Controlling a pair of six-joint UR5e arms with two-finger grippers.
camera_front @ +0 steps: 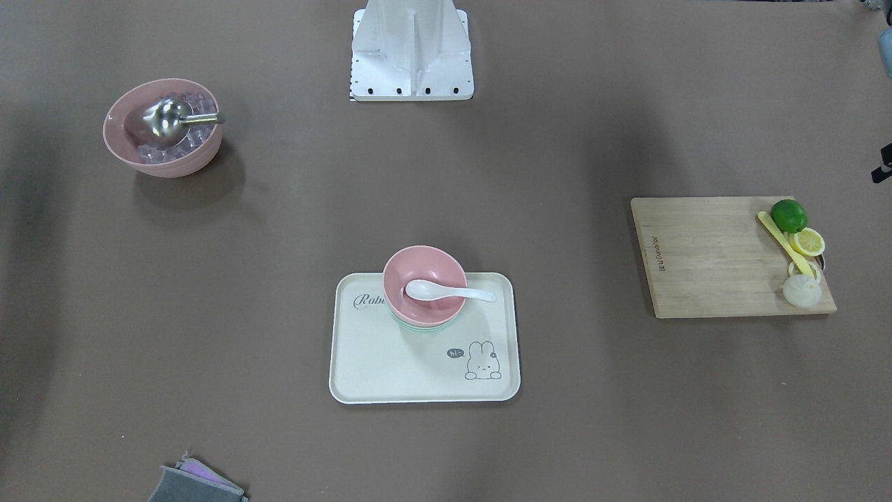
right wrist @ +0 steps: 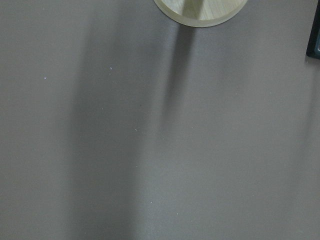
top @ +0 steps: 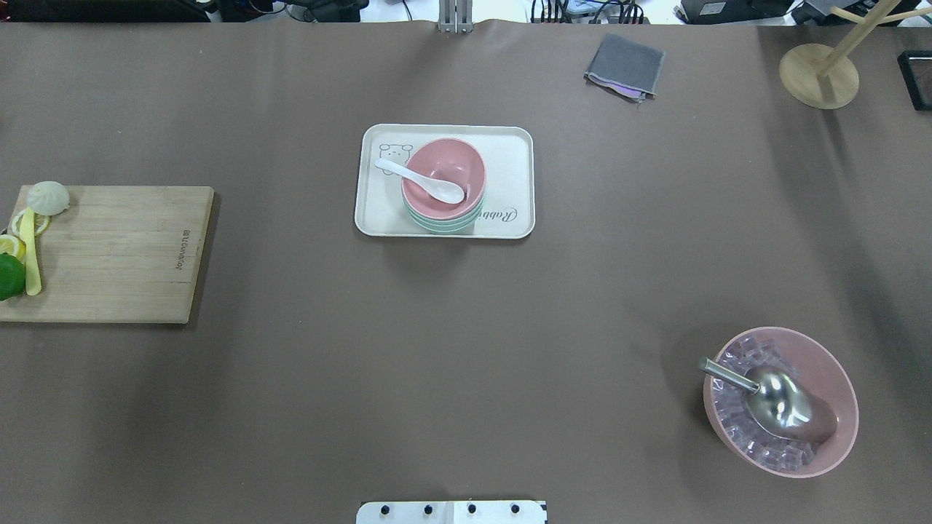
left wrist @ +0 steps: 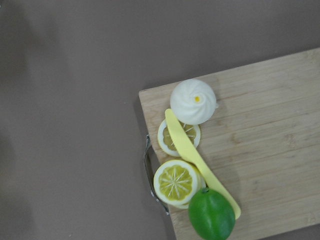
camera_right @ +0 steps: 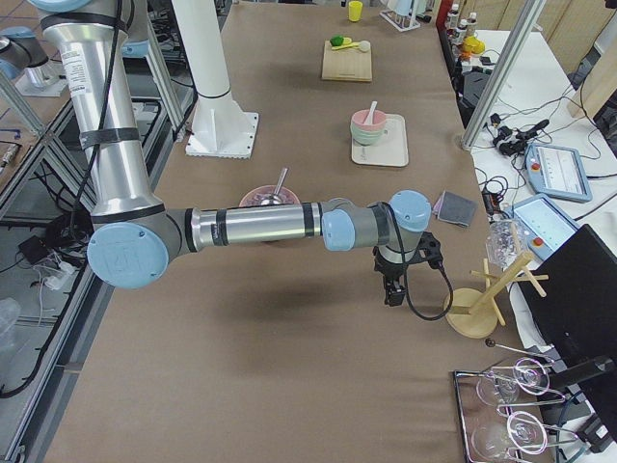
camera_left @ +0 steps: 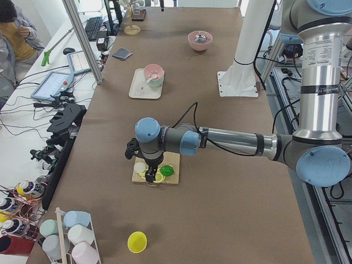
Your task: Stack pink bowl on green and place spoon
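Note:
The pink bowl (camera_front: 428, 268) sits nested on the green bowl (camera_front: 425, 325) on the cream rabbit tray (camera_front: 390, 369) at mid table. The stack also shows in the overhead view, pink bowl (top: 451, 164) over green bowl (top: 437, 224). The white spoon (camera_front: 446, 291) lies in the pink bowl with its handle over the rim. My left gripper (camera_left: 149, 175) hangs over the cutting board's fruit end, far from the tray. My right gripper (camera_right: 393, 294) hangs over bare table near the wooden stand. I cannot tell whether either is open or shut.
A wooden cutting board (top: 116, 255) holds a lime (left wrist: 211, 215), lemon slices (left wrist: 175, 181), a yellow knife (left wrist: 192, 155) and a white bun (left wrist: 193, 101). A second pink bowl (top: 823, 356) holds ice and a metal scoop (top: 775, 400). A grey cloth (top: 626, 65) and a wooden stand (top: 819, 76) sit at the far edge.

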